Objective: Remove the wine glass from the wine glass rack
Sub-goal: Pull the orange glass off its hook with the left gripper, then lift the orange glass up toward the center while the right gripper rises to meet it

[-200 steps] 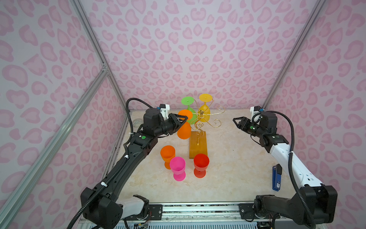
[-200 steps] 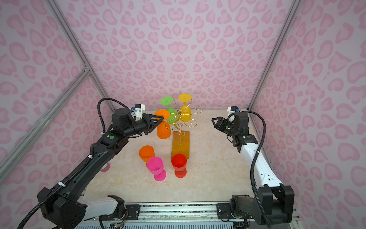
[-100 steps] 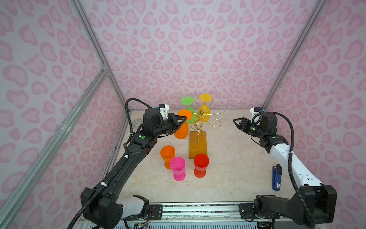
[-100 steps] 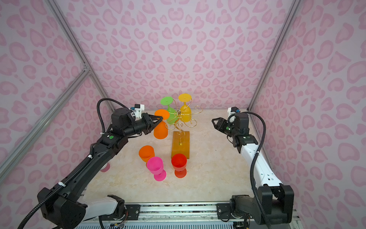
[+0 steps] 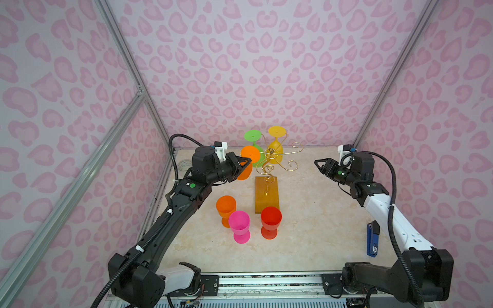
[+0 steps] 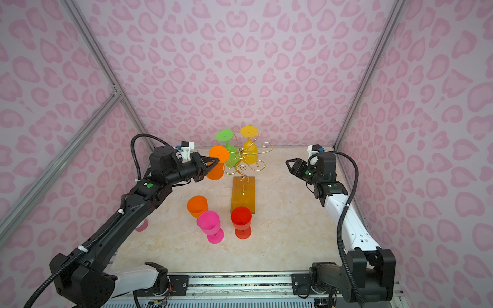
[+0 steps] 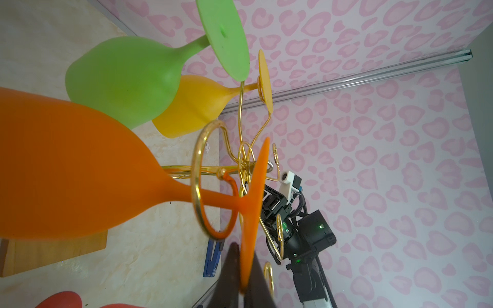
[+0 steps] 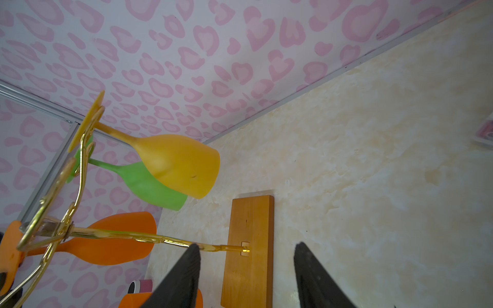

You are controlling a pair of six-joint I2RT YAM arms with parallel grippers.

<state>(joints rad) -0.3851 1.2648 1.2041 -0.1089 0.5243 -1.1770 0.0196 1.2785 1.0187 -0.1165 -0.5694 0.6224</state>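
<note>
The wine glass rack point(image 5: 270, 154), gold wire on a wooden base point(image 5: 266, 194), stands at the back middle in both top views. Three glasses hang on it upside down: orange point(image 5: 244, 173), green point(image 5: 253, 137) and yellow point(image 5: 276, 156). My left gripper point(image 5: 248, 160) point(image 6: 216, 160) is shut on the rim of the orange wine glass's point(image 7: 80, 165) foot. In the left wrist view that gripper point(image 7: 244, 266) pinches the thin orange disc while the stem still passes through a gold ring point(image 7: 196, 181). My right gripper point(image 5: 320, 166) point(image 8: 246, 245) hovers open and empty to the right of the rack.
Three glasses stand upright in front of the base: orange point(image 5: 226, 206), pink point(image 5: 239, 224) and red point(image 5: 271, 218). A blue stapler-like object point(image 5: 373, 240) lies beside the right arm. A tape roll point(image 5: 185, 164) lies at the back left by the wall.
My left gripper's jaws have closed onto the orange glass's foot, and the glass's bowl has swung slightly left. The right arm has not moved.
</note>
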